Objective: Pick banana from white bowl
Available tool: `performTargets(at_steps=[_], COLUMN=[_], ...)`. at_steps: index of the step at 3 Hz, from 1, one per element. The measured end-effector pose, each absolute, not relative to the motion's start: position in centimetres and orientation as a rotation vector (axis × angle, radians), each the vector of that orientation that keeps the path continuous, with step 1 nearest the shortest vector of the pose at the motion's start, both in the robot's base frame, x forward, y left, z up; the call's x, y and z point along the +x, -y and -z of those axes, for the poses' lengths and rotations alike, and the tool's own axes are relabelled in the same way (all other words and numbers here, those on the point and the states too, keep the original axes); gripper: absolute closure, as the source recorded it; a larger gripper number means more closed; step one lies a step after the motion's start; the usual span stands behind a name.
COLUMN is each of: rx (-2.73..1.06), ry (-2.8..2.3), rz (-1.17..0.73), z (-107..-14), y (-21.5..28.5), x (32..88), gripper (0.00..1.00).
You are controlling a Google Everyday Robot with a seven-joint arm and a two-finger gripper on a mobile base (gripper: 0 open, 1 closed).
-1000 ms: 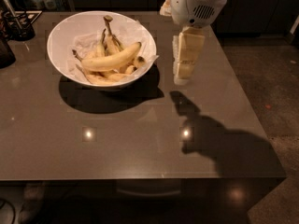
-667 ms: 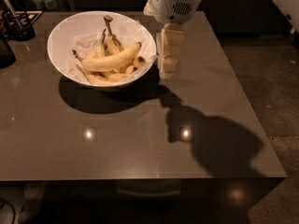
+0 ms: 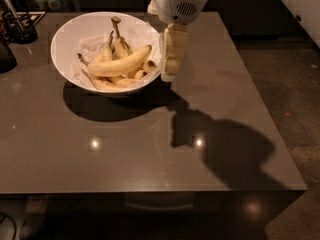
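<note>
The banana (image 3: 120, 64), long, curved and pale yellow, lies across the top of a few smaller bananas in the white bowl (image 3: 67, 34), which stands at the back left of the table and is lined with crumpled white paper. My gripper (image 3: 171, 73) hangs fingers down just outside the bowl's right rim, close beside the banana's right end. It holds nothing.
The dark grey table (image 3: 150, 134) has its front edge near the bottom of the view and its right edge beside bare floor. A dark holder with utensils (image 3: 17, 26) stands at the back left corner. The arm's shadow (image 3: 220, 149) falls on the table's right half.
My gripper has moved left across the table, from well right of the bowl to right beside its right rim. The bananas and bowl have not moved.
</note>
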State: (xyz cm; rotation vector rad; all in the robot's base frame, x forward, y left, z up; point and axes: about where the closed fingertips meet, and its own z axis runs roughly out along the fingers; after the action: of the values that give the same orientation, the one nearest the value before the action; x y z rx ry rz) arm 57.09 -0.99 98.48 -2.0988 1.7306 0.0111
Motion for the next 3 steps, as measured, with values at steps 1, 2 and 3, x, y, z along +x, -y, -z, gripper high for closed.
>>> performTargets(at_steps=[1, 2, 3], rx=[-2.111, -2.139, -2.168], ry=[-1.699, -1.661, -1.632], rz=[-0.046, -0.096, -0.131], z=[-98.8, -99.0, -98.8], y=[-1.6, -4.6, -7.0], x=[59.2, 60.6, 61.3], gripper=[0.00, 0.13, 0.21])
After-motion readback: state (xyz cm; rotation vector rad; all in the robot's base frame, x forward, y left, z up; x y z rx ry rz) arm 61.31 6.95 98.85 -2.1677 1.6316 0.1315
